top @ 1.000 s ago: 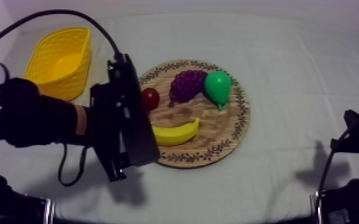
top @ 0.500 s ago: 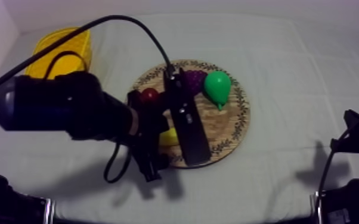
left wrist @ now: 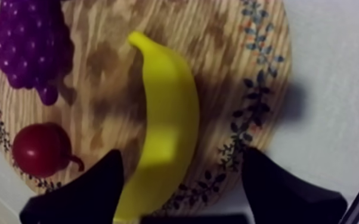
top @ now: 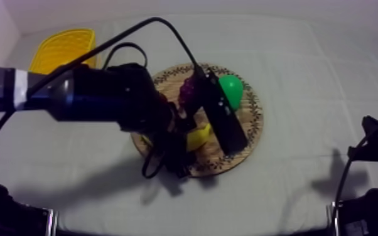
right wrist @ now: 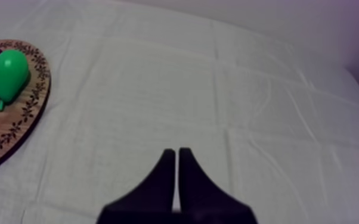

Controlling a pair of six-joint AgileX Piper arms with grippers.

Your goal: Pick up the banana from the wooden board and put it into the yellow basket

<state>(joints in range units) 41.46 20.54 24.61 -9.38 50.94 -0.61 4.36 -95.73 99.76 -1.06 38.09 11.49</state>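
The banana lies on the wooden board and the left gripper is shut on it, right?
Not shut. In the left wrist view the left gripper is open, a finger on each side of the banana, which lies on the wooden board.

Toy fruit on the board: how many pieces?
4: banana within the open left gripper, grapes and small red fruit beside it, pear by the rim of the wooden board. The left arm may hide more.

Yellow banana (left wrist: 164, 119), purple grapes (left wrist: 27, 47), green pear (right wrist: 10, 70), small red fruit (left wrist: 40, 149), leaf-rimmed board (left wrist: 250, 113).
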